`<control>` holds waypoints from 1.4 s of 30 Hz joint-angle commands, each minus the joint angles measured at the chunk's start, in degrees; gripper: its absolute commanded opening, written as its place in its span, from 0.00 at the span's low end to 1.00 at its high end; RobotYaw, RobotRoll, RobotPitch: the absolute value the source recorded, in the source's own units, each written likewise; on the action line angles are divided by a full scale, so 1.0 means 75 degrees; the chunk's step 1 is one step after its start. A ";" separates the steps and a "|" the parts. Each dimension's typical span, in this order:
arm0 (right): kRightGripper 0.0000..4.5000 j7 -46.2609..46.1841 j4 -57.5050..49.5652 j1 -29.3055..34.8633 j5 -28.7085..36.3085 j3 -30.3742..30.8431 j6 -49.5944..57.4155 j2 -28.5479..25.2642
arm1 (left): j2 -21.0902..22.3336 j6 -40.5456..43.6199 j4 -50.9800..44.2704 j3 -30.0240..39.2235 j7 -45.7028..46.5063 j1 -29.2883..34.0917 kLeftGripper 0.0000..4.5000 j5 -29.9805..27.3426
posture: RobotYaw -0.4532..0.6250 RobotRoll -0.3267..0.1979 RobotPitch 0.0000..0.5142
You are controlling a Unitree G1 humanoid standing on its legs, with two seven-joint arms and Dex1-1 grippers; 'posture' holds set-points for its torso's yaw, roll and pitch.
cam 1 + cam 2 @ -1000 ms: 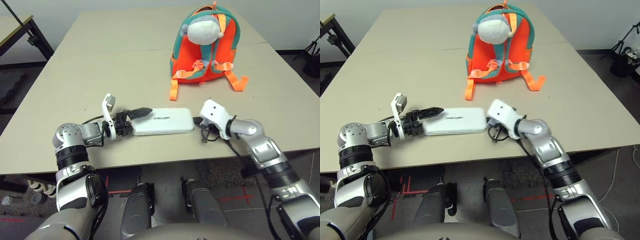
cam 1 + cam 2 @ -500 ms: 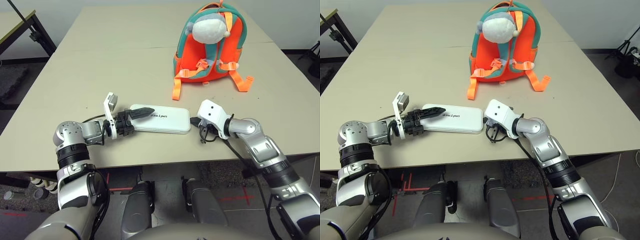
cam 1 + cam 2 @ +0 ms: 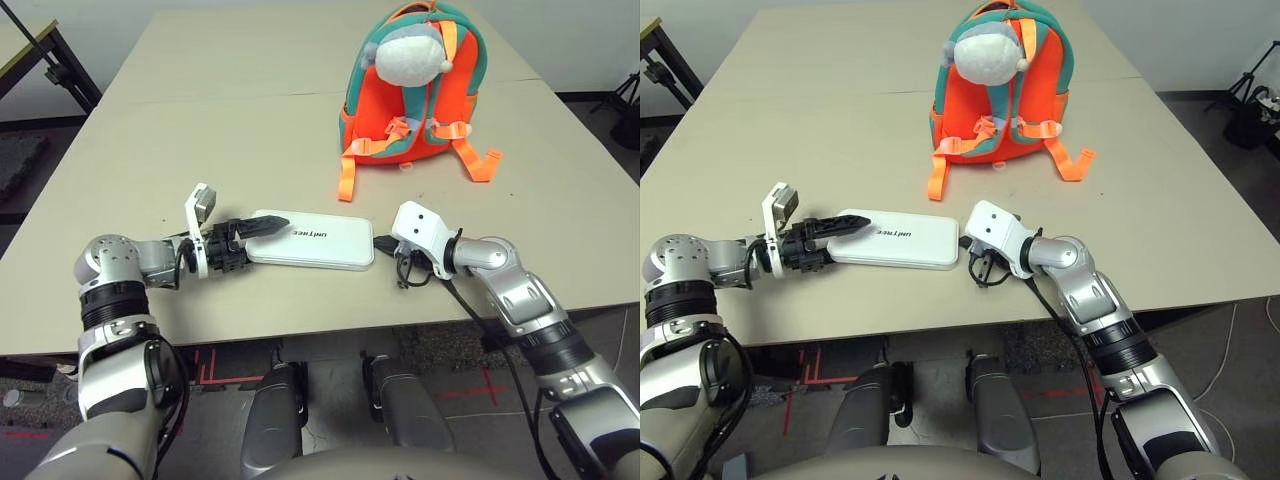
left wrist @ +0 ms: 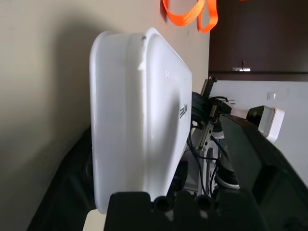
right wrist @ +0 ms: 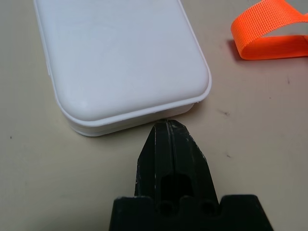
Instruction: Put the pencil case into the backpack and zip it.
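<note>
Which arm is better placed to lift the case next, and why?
Left, probably. The left tool already straddles the near end of the case, one finger held above its top face. The right tool is shut, its tip only at the case's other end, so it would first have to open.

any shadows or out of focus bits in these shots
Left wrist view: the pencil case casts a dark shadow on the table; the near black finger is blurred. Right wrist view: soft even light, thin shadow under the case edge. Left eye view: sharp, backpack evenly lit.
</note>
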 commanded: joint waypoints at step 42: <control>1.00 -0.1997 0.0752 -0.1920 0.2840 -0.3867 0.3609 -0.0087 | 0.0668 -0.1962 -0.2262 0.2027 0.0068 -0.2764 0.31 -0.2221 | 0.33 0.62 0.35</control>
